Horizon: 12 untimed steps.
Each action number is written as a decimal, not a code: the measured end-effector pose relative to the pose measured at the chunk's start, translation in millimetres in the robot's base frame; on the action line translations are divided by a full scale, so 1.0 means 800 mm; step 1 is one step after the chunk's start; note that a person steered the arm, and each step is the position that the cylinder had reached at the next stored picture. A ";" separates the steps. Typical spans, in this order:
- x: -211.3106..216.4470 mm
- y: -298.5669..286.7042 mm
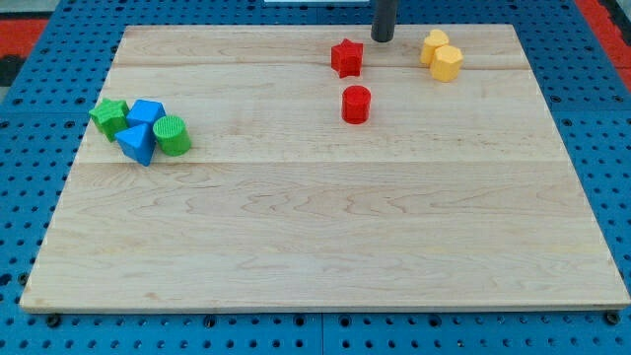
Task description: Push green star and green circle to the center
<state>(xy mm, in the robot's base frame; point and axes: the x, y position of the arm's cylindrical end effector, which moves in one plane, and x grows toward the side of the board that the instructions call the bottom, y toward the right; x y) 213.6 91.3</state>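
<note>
Approach step only: my tip (383,38), a bare rod holding nothing, is sitting at twelve o'clock, touching no block, well apart from green star (108,115) and green circle (173,135) clustering at nine o'clock, so next it is needing to travel behind them.

I see bright, even light from above. Shadows under the blocks are small and soft. Everything looks sharp.

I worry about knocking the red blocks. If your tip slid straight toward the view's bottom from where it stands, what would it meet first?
Probably nothing: my tip sits right of the red star and red cylinder, so it likely passes the cylinder narrowly, though depth is unclear.
</note>
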 end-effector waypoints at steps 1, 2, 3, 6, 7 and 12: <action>-0.007 -0.051; -0.015 -0.171; -0.016 -0.279; 0.147 -0.431; 0.179 -0.443; 0.251 -0.419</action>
<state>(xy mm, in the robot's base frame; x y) 414.2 -244.1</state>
